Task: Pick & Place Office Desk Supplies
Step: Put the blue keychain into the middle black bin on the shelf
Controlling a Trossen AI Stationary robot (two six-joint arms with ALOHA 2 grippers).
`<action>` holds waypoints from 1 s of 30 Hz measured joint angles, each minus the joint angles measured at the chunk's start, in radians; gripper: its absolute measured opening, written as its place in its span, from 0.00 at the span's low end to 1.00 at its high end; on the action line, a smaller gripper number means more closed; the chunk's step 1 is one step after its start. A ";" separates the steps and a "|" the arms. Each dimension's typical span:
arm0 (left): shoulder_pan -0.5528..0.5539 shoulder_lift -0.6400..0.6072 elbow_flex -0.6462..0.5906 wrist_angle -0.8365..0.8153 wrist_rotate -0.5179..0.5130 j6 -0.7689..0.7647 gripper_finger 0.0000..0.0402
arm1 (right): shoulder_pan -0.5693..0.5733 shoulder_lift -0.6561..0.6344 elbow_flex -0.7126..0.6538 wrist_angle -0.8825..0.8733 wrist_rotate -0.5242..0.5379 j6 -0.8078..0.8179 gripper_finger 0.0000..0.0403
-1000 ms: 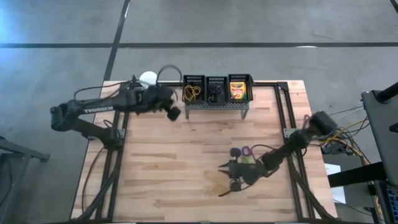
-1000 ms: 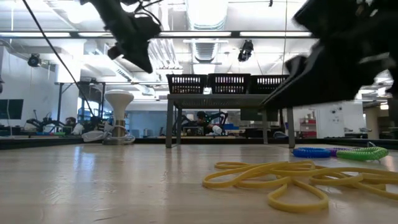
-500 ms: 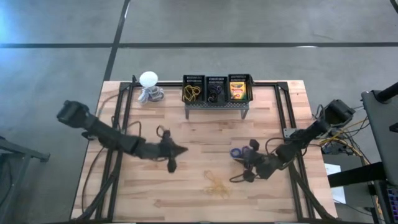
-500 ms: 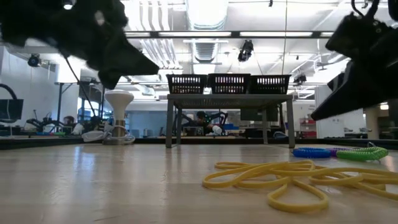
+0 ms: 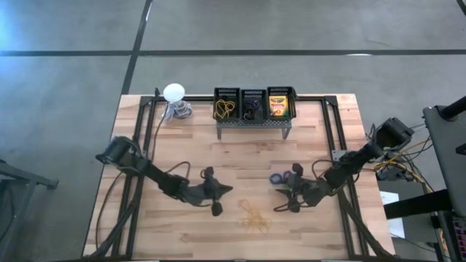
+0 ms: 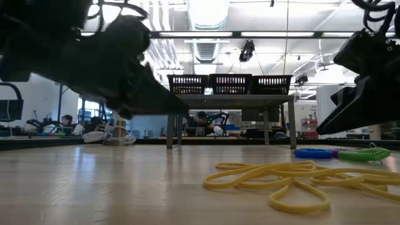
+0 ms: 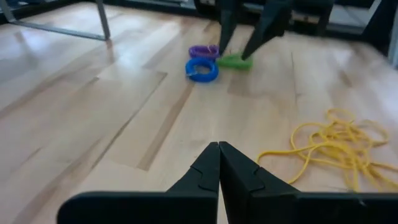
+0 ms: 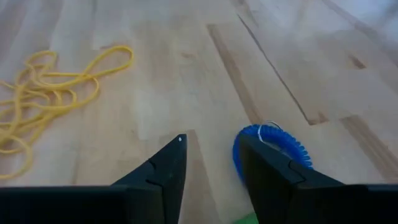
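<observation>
Green coil ring (image 8: 244, 219) cut off; middle bin's contents (image 5: 253, 106) indiscernible.

Honestly nothing legible here. The yellow-and-green crayon box (image 5: 278, 108) in the right bin of the grey stand (image 5: 253, 122) has some print on its face, but it's way too small to make out any words or numbers.

High view looks straight down; low view sits table-level; both share yellow rubber bands (image 5: 254, 216).

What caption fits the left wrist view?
Shut left gripper low over the table, facing yellow rubber bands and blue, purple, green coils.
</observation>
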 joint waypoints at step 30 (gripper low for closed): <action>0.020 0.036 0.054 -0.121 -0.009 -0.001 0.03 | -0.111 0.260 0.182 0.381 0.019 -0.477 0.05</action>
